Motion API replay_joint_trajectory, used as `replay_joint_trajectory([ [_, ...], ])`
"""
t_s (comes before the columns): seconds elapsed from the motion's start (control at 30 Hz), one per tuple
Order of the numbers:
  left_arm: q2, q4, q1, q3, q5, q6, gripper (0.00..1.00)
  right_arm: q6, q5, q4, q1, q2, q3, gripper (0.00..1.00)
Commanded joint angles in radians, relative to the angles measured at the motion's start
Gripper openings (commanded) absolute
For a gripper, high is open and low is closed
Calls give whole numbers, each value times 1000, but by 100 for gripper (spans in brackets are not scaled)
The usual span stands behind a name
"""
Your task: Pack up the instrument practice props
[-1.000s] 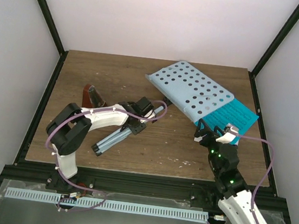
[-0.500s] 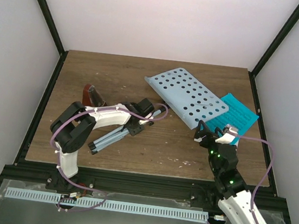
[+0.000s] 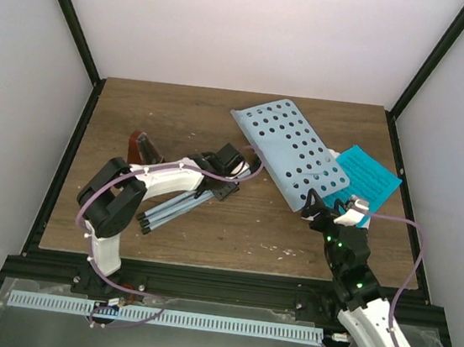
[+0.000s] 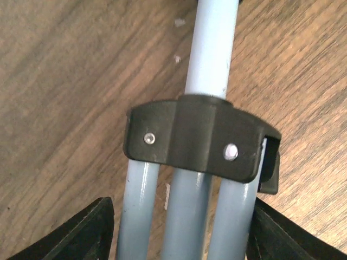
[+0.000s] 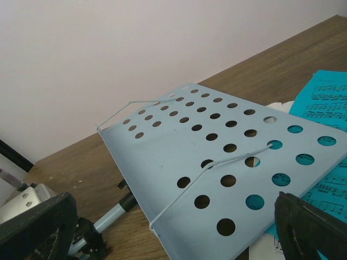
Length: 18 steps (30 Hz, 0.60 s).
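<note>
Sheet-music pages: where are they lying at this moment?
Top external view, right side of the table: the sheet-music pages lie flat, partly under the perforated tray of the music stand, just beyond the right gripper.

The music stand (image 3: pixel 290 151) lies across the table (image 3: pixel 163 114). Its desk is far and right of centre, and its folded legs (image 3: pixel 168 210) run near and left towards the middle. The sheet-music pages (image 3: pixel 376 176) lie on the table by the right edge, partly beneath the desk's right side. The metronome (image 3: pixel 139 147) sits on the left, beyond the legs, well apart from the pages.
</note>
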Motion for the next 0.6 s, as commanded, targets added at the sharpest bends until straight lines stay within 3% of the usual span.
replay_joint_trajectory([
  [0.0,-44,63,1,13,21,-31,67,-43,2,10,0,-20,1,100],
  [0.2,-176,99,1,37,156,-51,81,-168,-62,112,0,9,55,100],
  [0.33,-275,123,26,69,248,-47,92,-325,-59,127,-1,172,172,100],
  [0.43,-333,112,121,99,360,-79,93,-337,-7,49,-39,362,300,100],
  [0.57,-421,112,308,92,393,-110,93,-288,-162,-2,-215,552,415,100],
])
